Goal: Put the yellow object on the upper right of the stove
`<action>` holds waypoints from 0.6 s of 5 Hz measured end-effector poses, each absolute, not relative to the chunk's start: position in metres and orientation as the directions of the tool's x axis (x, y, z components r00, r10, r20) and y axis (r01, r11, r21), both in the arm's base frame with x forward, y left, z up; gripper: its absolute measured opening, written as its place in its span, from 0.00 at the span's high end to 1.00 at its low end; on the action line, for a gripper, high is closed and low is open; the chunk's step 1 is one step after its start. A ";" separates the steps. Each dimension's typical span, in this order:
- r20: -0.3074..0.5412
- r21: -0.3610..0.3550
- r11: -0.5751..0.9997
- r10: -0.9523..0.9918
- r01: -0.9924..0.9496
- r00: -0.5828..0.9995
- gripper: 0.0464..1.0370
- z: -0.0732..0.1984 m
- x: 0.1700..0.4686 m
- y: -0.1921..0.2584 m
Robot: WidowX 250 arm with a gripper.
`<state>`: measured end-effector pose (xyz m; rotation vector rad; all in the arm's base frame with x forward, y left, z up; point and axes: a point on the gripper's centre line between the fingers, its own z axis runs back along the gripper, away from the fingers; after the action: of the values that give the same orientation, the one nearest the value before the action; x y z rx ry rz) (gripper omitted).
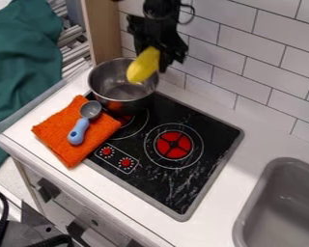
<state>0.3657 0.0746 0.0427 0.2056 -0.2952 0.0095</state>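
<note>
White tiles are covering the wall [263, 60] behind the pale tabletop [257, 140], which is stretching out at a slant below me as I'm standing here looking down. Over on the left, a big teal cloth [21, 53] is hanging in loose folds. The black stove [208, 130] is sitting in the tabletop, showing white rings and a red burner [174, 144], while the grey sink [283, 207] is taking up the lower right corner of my view. An orange cloth [60, 130] is lying at the stove's left side, overlapping its edge. Just beside it, a shiny metal pot [112, 94] is standing upright on the upper left part of the stove. The black end effector [156, 52] is hanging down from the top, close to the wall, and it is gripping the yellow object [143, 66]. That yellow object is tilting, its lower end pointing down and to the left, and is showing over the right side of the pot's opening. A scoop with a blue handle [78, 132] is resting on the orange cloth, its grey bowl facing the pot. Two red knobs [125, 162] are sitting near the stove's front left edge.
</note>
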 end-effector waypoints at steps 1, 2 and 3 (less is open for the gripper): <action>0.262 0.171 0.984 0.000 -0.047 0.965 0.44 0.027 0.365 0.051; 0.211 0.157 0.987 0.002 -0.035 0.977 0.44 0.006 0.371 0.037; 0.201 0.165 0.986 -0.020 -0.014 0.979 0.44 -0.004 0.384 0.020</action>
<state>0.3836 0.0202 -0.0038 0.1668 -0.2039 -0.0034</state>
